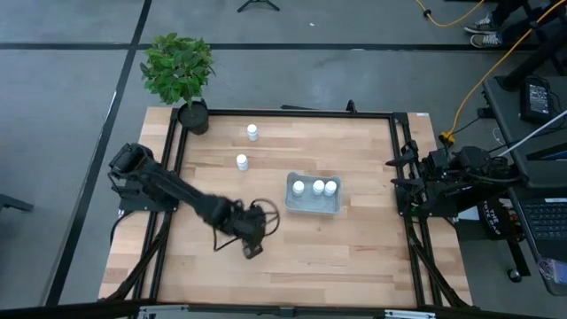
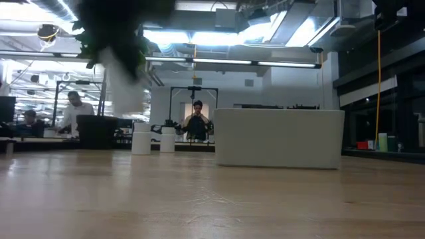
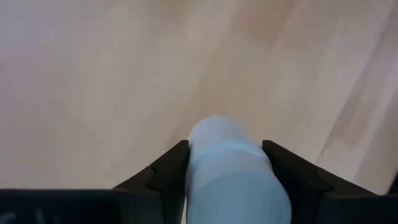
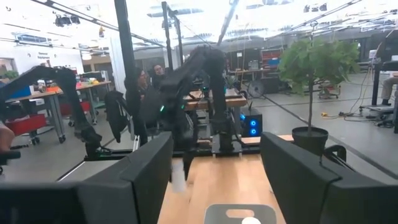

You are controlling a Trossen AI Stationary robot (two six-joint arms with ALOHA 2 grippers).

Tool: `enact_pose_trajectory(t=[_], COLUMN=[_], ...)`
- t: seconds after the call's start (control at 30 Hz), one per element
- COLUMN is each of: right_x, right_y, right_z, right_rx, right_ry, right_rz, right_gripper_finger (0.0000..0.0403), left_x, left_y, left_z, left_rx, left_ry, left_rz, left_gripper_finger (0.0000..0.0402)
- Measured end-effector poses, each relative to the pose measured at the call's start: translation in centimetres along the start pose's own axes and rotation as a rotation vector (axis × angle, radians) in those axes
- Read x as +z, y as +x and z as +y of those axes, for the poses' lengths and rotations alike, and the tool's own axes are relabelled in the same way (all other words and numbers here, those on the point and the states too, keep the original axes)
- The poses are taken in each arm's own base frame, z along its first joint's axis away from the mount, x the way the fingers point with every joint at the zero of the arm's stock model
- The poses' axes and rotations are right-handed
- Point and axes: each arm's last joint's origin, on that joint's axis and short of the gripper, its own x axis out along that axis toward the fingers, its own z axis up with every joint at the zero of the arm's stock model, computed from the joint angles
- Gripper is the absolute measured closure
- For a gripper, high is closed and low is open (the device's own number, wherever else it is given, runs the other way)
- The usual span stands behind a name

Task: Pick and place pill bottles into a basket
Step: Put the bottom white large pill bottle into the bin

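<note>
Near the table's front edge, our left gripper [image 1: 251, 249] is clamped on a pill bottle [image 3: 231, 174]; we should carry it to the basket [image 1: 314, 206] mid-table, clear of the three already inside. Two bottles [image 1: 242, 161] wait toward the back-left corner; our right gripper [image 4: 214, 180] rests spread and empty at the right edge

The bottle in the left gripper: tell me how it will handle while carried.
The bottle is a smooth cylinder, so it may slip or twist between the left gripper fingers. It looks small, probably light. Laid on its side, it would likely roll.
</note>
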Motion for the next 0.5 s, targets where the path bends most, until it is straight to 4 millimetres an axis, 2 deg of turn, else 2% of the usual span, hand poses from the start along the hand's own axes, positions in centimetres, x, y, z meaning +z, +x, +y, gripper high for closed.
enact_pose_trajectory(t=[0.13,0.27,0.5], right_x=[-0.2,-0.4,-1.6], right_y=[0.0,0.0,-0.1], right_z=[0.0,0.0,-0.1], right_rx=[-0.002,-0.004,-0.007], right_ry=[-0.003,-0.008,-0.119], right_rz=[0.018,0.045,0.163], right_gripper_finger=[0.0158,0.0158,0.0158], left_x=[4.1,7.6,12.2], left_y=[-2.4,-3.9,-4.3], left_z=[0.9,2.3,6.5], left_rx=[-0.014,-0.021,-0.005], left_ry=[0.052,0.133,0.202], left_rz=[-0.124,-0.193,-0.278], left_gripper_finger=[0.0230,0.0230,0.0230])
